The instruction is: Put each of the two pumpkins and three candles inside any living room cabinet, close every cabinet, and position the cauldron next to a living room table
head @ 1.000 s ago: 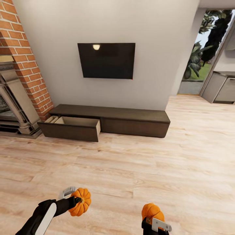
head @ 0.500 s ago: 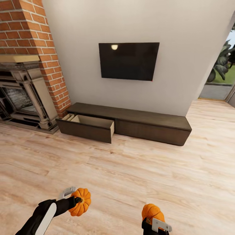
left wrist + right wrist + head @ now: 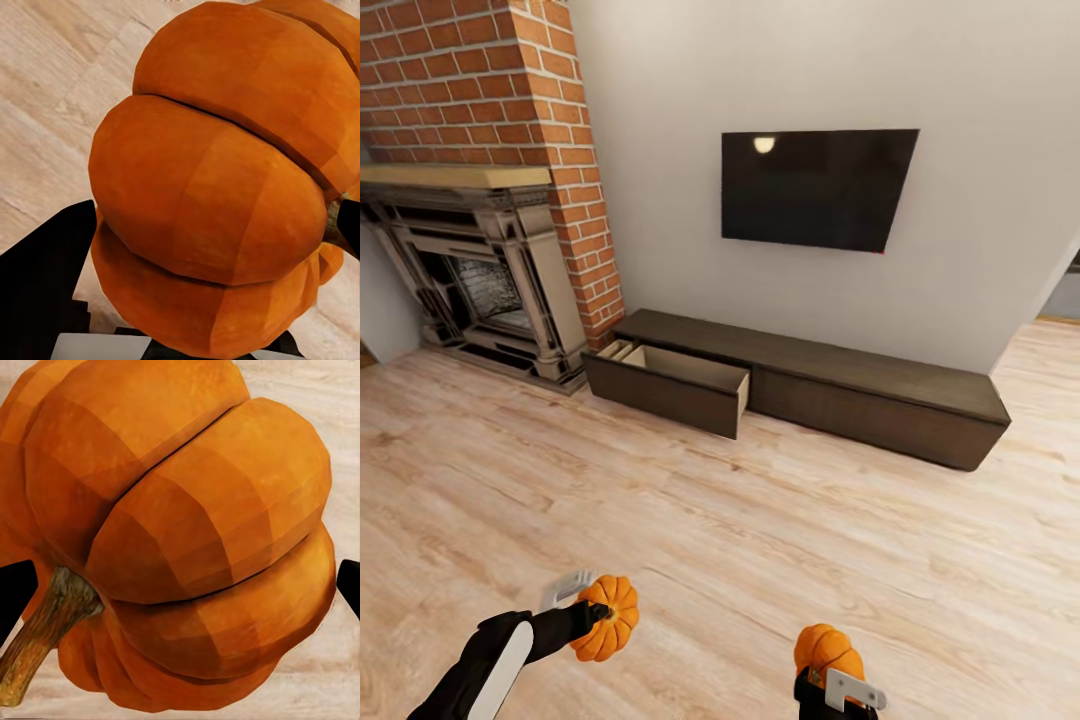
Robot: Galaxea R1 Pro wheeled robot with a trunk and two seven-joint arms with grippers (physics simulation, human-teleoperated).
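pumpkins [image 3: 607, 618] [image 3: 826, 649] sit clamped in left hand [image 3: 588, 612] and right hand [image 3: 830, 672]; bare floor [image 3: 760, 520] stretches to the cabinet [image 3: 860, 395], its left drawer [image 3: 670, 385] pulled out.

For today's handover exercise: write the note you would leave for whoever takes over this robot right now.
Left end effector: shut on one pumpkin.
Right end effector: shut on the other pumpkin.
Cabinet stands across the floor against the wall, its left drawer pulled open.
Done: both pumpkins picked up.
Left: put the pumpkins and three candles in the cabinet, close it, set the cauldron by the table.
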